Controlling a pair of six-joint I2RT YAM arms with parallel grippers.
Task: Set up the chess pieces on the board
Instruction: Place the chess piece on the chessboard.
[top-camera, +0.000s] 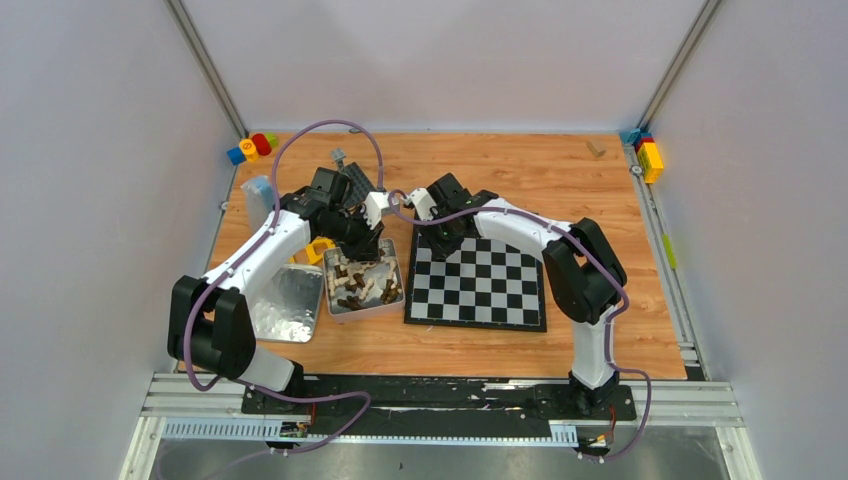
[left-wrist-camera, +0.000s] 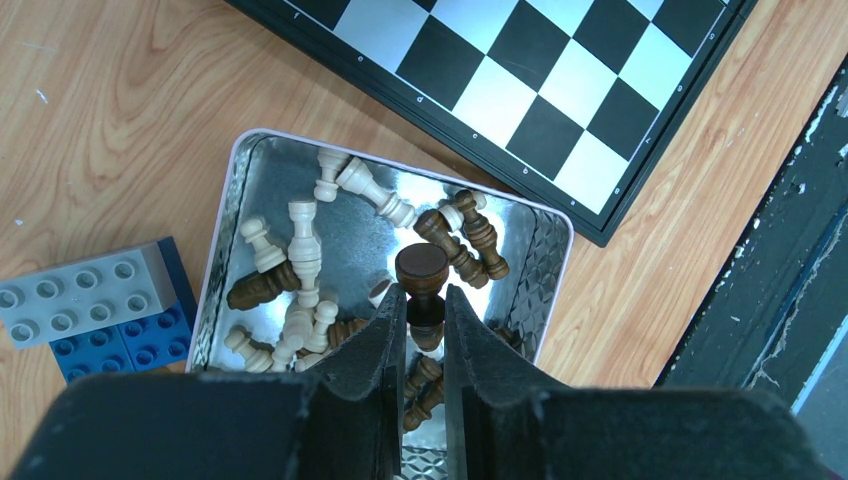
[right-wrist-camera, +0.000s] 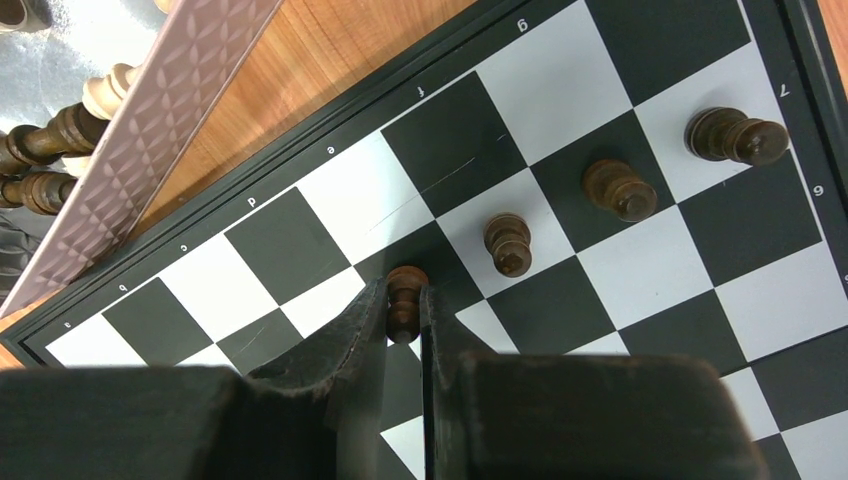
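Left wrist view put my left end effector (left-wrist-camera: 425, 297) nearest, almost closed and pinching a dark brown piece (left-wrist-camera: 421, 268) by its body, above the metal tin (left-wrist-camera: 232, 200) where cream and brown chess pieces (left-wrist-camera: 300, 250) lay jumbled. In the right wrist view, the right end effector (right-wrist-camera: 402, 293) was narrowly clamped on a dark pawn (right-wrist-camera: 405, 283) at the board (right-wrist-camera: 560, 60), near its lettered edge; I couldn't tell whether the pawn touched down. Beyond it, three more dark pieces (right-wrist-camera: 508, 243) stood along a diagonal. I judged these figurines light, rigid, smooth and easily toppled, best gripped at the waist.
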